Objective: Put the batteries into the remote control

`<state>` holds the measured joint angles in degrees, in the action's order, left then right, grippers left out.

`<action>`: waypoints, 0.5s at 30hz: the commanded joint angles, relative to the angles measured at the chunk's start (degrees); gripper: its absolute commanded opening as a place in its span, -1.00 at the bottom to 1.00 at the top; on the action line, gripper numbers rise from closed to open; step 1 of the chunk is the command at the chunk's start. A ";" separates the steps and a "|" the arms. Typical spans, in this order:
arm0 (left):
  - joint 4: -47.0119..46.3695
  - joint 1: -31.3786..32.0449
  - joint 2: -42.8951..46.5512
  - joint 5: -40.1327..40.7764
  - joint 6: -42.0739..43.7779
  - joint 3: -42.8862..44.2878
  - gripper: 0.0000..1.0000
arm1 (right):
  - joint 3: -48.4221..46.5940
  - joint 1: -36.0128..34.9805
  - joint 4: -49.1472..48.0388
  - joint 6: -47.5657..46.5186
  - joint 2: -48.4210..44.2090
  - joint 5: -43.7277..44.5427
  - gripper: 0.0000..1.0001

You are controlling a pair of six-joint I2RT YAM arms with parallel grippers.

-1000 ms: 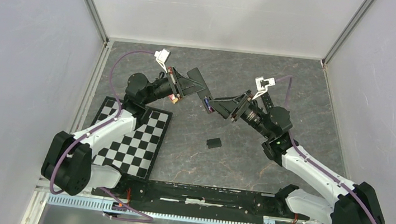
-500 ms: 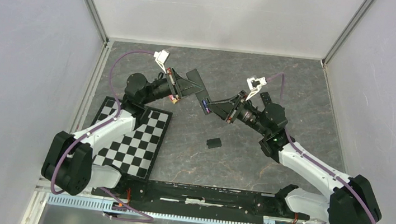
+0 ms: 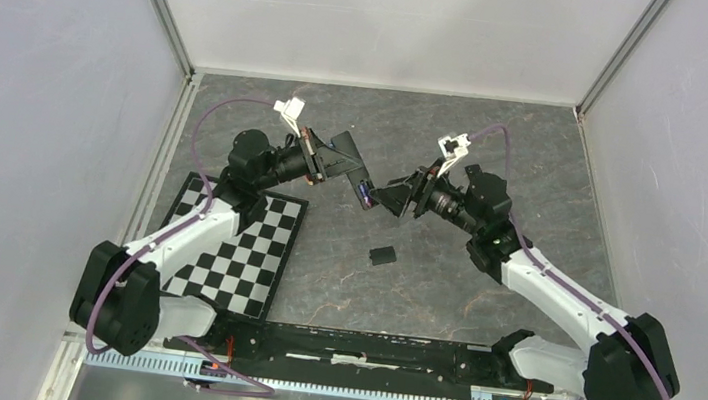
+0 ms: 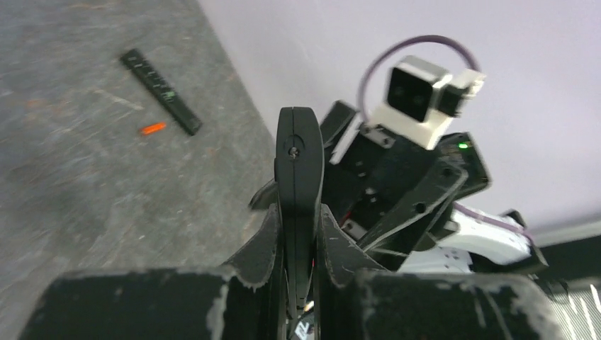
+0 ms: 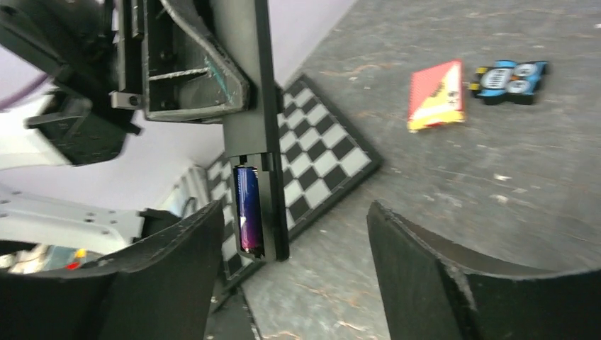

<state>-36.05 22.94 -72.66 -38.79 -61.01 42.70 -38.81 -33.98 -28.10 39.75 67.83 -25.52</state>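
One purple battery (image 5: 248, 209) seated in remote (image 5: 244, 78), ahead of right jaws.

checkerboard mat (image 3: 239, 247): flat on grey stone-look table (image 3: 571, 205), near left | small black flat piece (image 3: 382, 256), possibly a cover: alone mid-table, apart from mat | red-and-yellow packet (image 5: 436, 94): flat, just beside blue-and-black gadget (image 5: 512, 79)

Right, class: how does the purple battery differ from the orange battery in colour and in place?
Colour: the purple battery is bluish purple; the orange battery is orange-red. Place: the purple battery sits in the open compartment of the remote that the left tool holds in the air; the orange battery lies loose on the table near a second remote. Both are small slim cylinders.
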 commanded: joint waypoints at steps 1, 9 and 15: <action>16.03 -0.91 3.59 9.06 9.93 1.11 -0.96 | -5.84 2.99 12.72 -11.50 -4.12 5.65 0.61; 20.55 -1.52 8.98 12.98 13.48 -3.28 -0.96 | -10.39 8.17 35.96 -16.09 0.05 35.25 0.54; 20.84 -1.50 12.21 11.90 15.30 -3.30 -0.96 | -13.02 8.66 37.71 -17.09 10.80 48.69 0.57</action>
<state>-14.04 21.56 -63.46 -27.03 -49.80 38.92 -47.99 -25.63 3.40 24.73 72.16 9.67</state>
